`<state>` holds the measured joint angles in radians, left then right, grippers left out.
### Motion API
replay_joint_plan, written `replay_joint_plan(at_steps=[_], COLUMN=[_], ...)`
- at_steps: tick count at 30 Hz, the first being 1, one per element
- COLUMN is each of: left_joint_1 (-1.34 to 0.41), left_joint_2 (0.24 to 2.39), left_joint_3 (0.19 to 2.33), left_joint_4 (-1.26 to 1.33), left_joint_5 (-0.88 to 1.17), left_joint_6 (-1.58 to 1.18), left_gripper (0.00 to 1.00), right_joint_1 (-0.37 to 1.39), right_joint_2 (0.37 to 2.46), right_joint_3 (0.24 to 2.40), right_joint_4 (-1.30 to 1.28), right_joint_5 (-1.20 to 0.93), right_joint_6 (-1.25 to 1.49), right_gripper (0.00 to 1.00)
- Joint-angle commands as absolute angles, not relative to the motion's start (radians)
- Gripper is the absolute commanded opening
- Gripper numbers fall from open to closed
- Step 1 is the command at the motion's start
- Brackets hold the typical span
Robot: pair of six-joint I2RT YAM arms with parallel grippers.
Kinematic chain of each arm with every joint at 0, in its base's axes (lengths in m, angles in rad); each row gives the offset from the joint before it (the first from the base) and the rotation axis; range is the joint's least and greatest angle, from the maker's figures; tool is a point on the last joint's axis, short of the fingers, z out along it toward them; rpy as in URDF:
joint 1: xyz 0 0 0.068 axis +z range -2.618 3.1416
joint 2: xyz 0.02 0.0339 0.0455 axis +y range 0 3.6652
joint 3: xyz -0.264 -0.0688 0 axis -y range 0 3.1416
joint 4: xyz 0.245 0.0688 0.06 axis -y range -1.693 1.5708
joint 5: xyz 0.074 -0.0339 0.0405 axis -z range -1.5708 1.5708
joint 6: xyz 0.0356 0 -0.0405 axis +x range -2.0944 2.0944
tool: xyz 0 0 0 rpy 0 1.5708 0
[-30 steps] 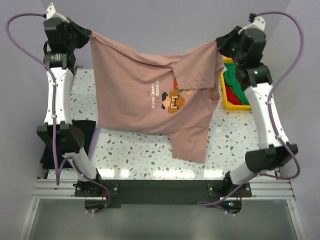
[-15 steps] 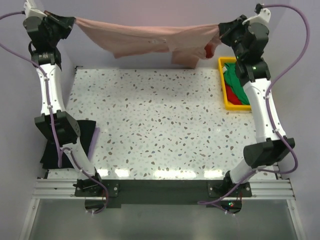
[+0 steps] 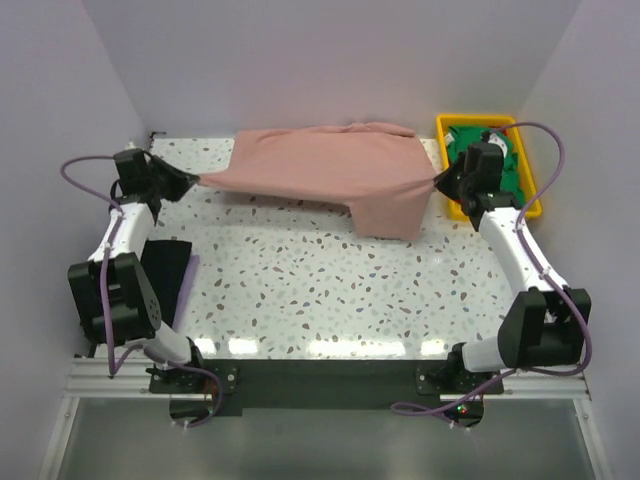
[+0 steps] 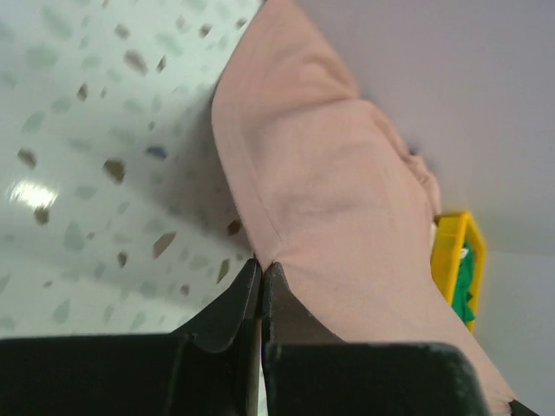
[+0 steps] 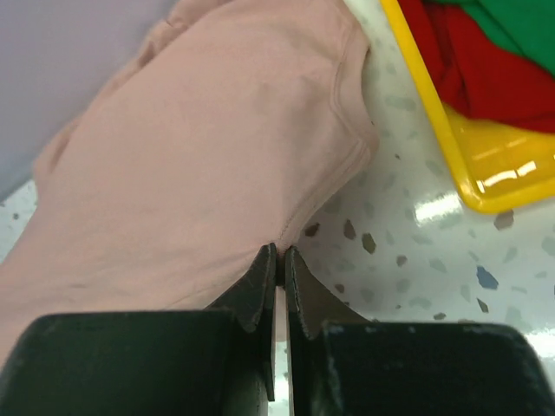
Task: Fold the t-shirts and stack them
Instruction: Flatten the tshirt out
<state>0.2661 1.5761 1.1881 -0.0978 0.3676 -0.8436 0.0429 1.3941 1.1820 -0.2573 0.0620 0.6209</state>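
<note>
Pink shirt point(image 3: 330, 170): spread across the far part of the tabletop point(image 3: 330, 290), drawn out sideways between the two tools; no print shows on the upper side. One part on the right reaches nearer the middle than the rest.
Left tool point(image 4: 261, 282): pressed together on the shirt's left edge, pinching a thin bit of hem right at a seam, well above the tabletop.
Right tool point(image 5: 279, 260): likewise pressed together, pinching the shirt's right edge just beside the tray point(image 3: 478, 119).
Other shirts: the green shirt point(image 5: 520, 22) and red shirt point(image 5: 486, 69) lie bunched in the tray; the black shirt point(image 3: 165, 275) lies at the tabletop's left edge, partly under the left arm.
Step in hand: probably laying the pink shirt flat before folding – no fold looks finished yet, and nothing is stacked.
Handling: the cloth is light, soft and limp. It sags wherever it is not held and drags on the tabletop instead of sliding cleanly. It is not fragile, though a thin pinch can slip off under a hard pull.
Where to take hold: at hems, seams or corners, where the cloth is doubled and gives more to grip. Two holds well apart keep an edge straight – a single hold in the middle would only bunch it.
Risk: the right side lies close to the tray, so a careless pull might catch its rim.
</note>
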Motion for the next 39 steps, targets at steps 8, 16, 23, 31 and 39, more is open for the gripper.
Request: replay_joint_plan(at_steps=[8, 16, 23, 31, 39], left_joint_1=[0.169, 0.133, 0.135, 0.133, 0.135], left_joint_2=[1.536, 1.373, 1.351, 1.424, 1.453], left_joint_3=[0.907, 0.753, 0.732, 0.788, 0.822], left_joint_4=[-0.158, -0.288, -0.311, -0.305, -0.304], left_joint_5=[0.167, 0.006, -0.022, 0.066, 0.11], left_joint_6=[-0.805, -0.802, -0.755, -0.739, -0.718], left_gripper=[0.0, 0.0, 0.0, 0.0, 0.02], right_joint_1=[0.031, 0.029, 0.028, 0.026, 0.026], right_joint_2=[1.54, 1.482, 1.368, 1.339, 1.175], right_joint_3=[1.054, 0.871, 0.845, 0.853, 0.689], right_joint_4=[-0.29, -0.346, -0.394, -0.422, -0.445], right_joint_5=[0.083, 0.061, 0.132, 0.103, 0.129], right_joint_6=[0.612, 0.626, 0.595, 0.575, 0.595], right_gripper=[0.0, 0.0, 0.08, 0.49, 0.48])
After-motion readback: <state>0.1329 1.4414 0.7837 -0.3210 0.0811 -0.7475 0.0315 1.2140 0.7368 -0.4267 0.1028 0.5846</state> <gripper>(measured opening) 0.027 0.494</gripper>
